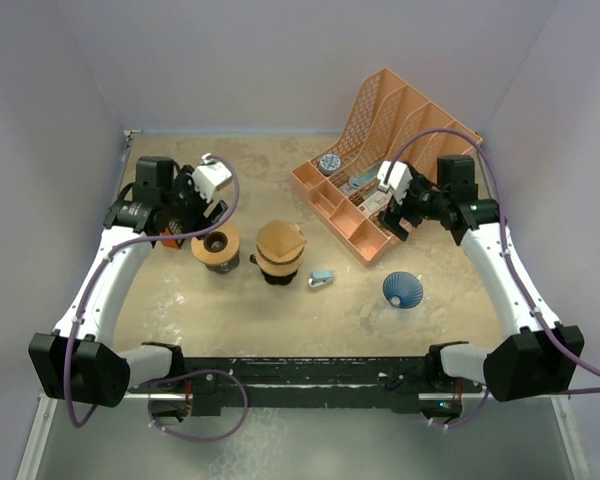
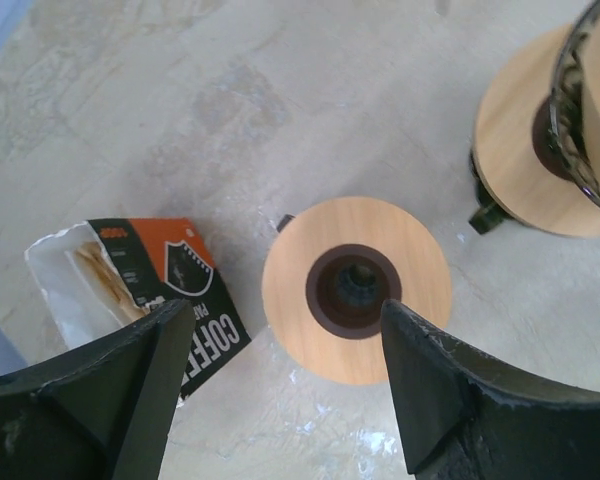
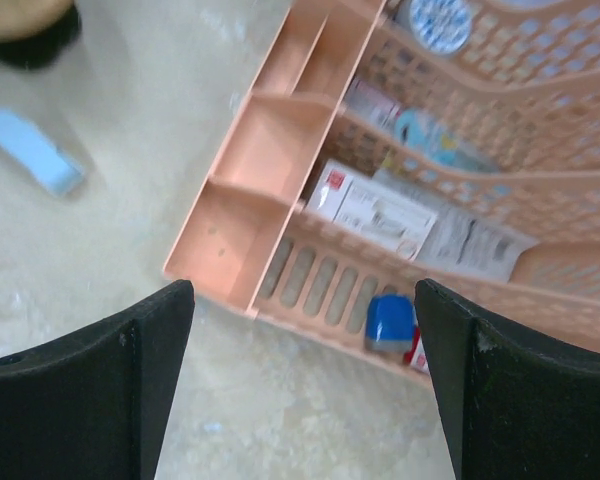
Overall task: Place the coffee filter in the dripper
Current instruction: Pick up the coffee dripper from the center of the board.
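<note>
Top view: the left end effector point(image 1: 202, 212) hangs at centre left of the frame above the wood-collared dripper point(image 1: 217, 247), with the torn filter packet point(image 1: 172, 237) just beside it; the right end effector point(image 1: 402, 218) hovers at the right over an orange organizer point(image 1: 410, 110). Left wrist view: the left end effector point(image 2: 285, 315) is spread wide and holds nothing; the dripper point(image 2: 355, 290) sits in the centre, and at lower left the filter packet point(image 2: 180, 265) lies open with tan paper filters point(image 2: 100, 265) showing inside. A filter is probably light, thin and floppy and easily creased, so pinch one exposed edge gently. Right wrist view: the right end effector point(image 3: 302, 290) is spread and empty over the orange organizer point(image 3: 270, 150) on the table point(image 3: 80, 300)
</note>
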You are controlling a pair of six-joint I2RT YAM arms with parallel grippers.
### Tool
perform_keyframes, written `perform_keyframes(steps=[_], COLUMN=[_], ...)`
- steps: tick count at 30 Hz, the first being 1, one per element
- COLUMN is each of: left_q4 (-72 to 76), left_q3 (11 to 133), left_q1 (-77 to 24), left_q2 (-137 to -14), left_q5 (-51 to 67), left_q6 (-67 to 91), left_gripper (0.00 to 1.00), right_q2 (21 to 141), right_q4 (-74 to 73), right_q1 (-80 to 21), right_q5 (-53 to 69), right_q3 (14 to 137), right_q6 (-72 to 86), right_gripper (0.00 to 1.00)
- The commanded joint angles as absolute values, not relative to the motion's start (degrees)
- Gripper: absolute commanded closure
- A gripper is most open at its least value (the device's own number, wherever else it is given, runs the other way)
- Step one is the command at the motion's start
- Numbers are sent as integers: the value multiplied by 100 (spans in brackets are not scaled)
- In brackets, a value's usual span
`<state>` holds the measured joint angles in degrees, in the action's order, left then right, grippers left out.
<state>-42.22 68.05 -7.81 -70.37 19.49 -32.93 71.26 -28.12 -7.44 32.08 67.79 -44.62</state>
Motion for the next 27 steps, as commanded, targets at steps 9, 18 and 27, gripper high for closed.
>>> perform_keyframes(steps=[9, 18, 27], left_q4=[-2957, -2900, -2833], left_q3=[6662, 6624, 6532], left_q1=[-721, -721, -721], left_q2=[-6911, -6915, -6920], left_q5=[1261, 1288, 1219], left_q6=[-2403, -2348, -2376], left_gripper=[25, 25, 24], right_q2=[7256, 7614, 7752], right_q4=[-4583, -4314, -4396], right_q1=[-721, -721, -721], right_q5=[1986, 1891, 2100], right_q3=[5797, 5337, 5238], right_q6=[-5937, -5942, -6015], right_gripper=[11, 21, 46])
